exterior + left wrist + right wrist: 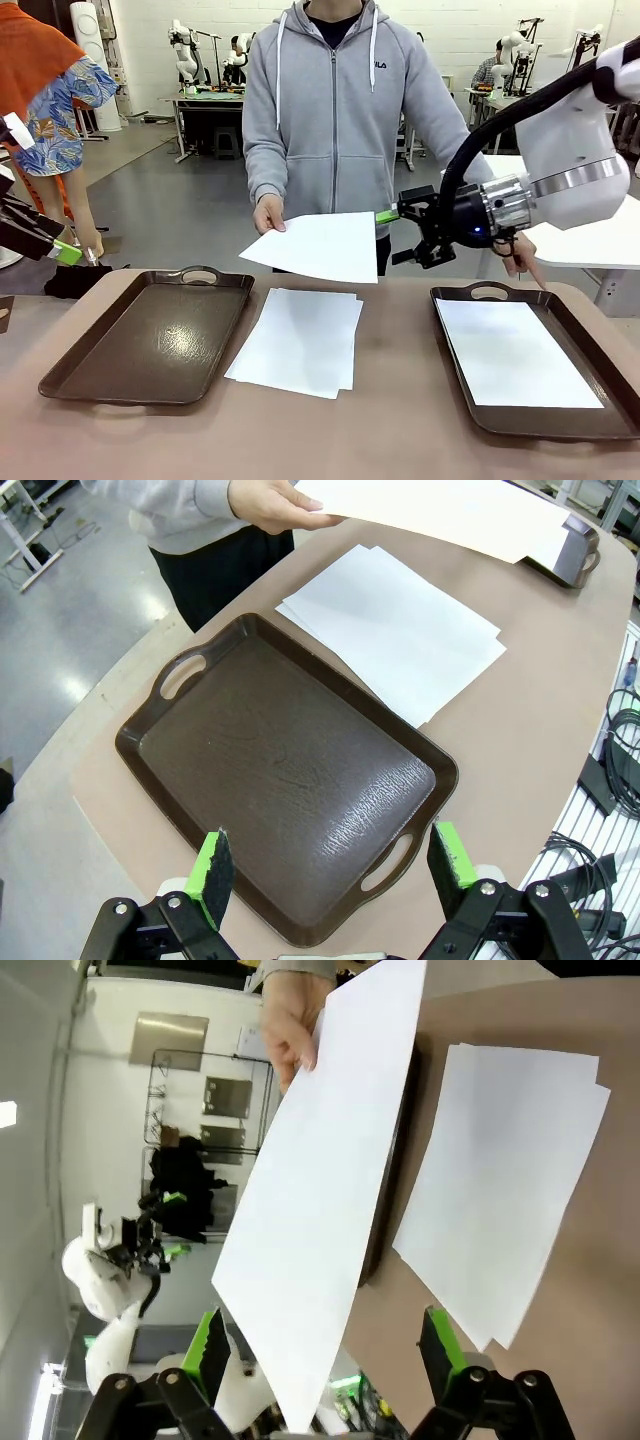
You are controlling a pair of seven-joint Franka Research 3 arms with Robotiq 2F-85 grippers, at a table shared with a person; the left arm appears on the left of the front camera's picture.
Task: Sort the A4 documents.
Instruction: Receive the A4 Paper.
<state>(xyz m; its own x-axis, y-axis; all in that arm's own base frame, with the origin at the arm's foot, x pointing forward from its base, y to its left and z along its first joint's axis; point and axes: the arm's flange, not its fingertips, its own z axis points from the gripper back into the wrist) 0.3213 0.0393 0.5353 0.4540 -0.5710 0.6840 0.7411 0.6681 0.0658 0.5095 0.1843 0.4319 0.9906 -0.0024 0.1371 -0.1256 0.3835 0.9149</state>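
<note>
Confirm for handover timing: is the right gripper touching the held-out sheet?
Cannot tell. Right wrist view: the sheet runs between the right gripper's open fingers, close beside one.

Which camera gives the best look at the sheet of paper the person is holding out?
The front view: the whole held sheet shows, edge to edge. The right wrist view shows it close but cropped. The left wrist view catches part of it.

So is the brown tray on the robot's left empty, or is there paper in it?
Empty. The left tray has a bare brown bottom; the paper stack lies beside it on the table.
</note>
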